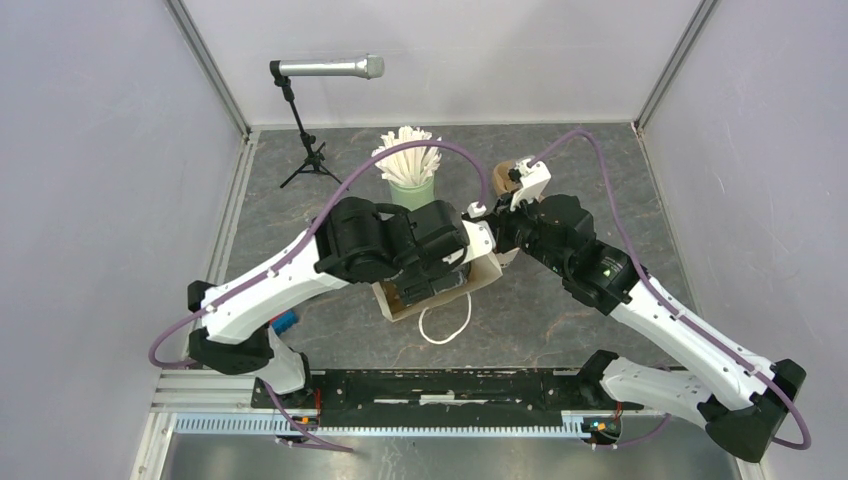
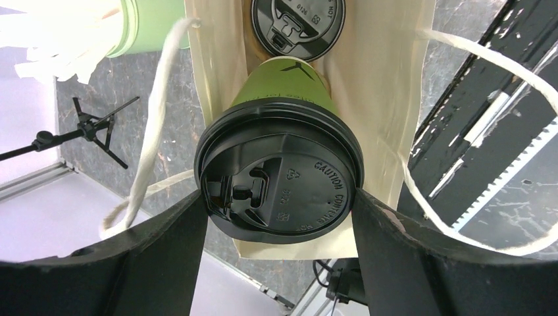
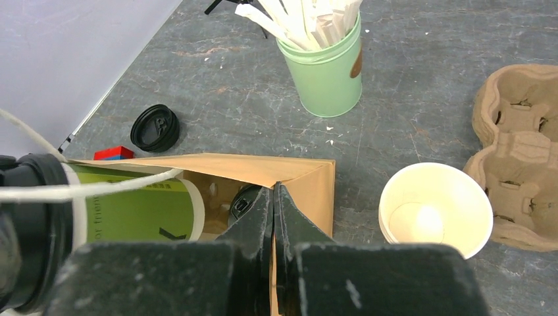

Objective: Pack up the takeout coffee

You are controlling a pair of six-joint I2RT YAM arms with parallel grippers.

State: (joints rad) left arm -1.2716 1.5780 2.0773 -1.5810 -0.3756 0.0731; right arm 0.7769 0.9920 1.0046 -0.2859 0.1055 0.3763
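One olive-green cup [image 2: 284, 89] sits base-first in the paper bag's [image 2: 385, 99] mouth, long axis running into the bag, black lid [image 2: 289, 191] facing outward. The left gripper [image 2: 279, 201] clamps the lid's rim. At the bag's rim, the right gripper [image 3: 274, 197] has closed jaws, seemingly pinching it.

The olive-green paper cup [image 2: 283, 99] carries a dark printed mark and wears a glossy round black plastic lid [image 2: 279, 181]. The tan kraft paper bag [image 3: 309, 191] has off-white cord handles [image 2: 154, 131]. The mint-green cup [image 3: 326, 79] holds white sticks [image 3: 309, 20]. Beside the cream lidless paper cup [image 3: 434, 210] is a brown moulded pulp tray [image 3: 520, 131]. The surface [image 3: 408, 99] is dark grey, marbled with pale veins.
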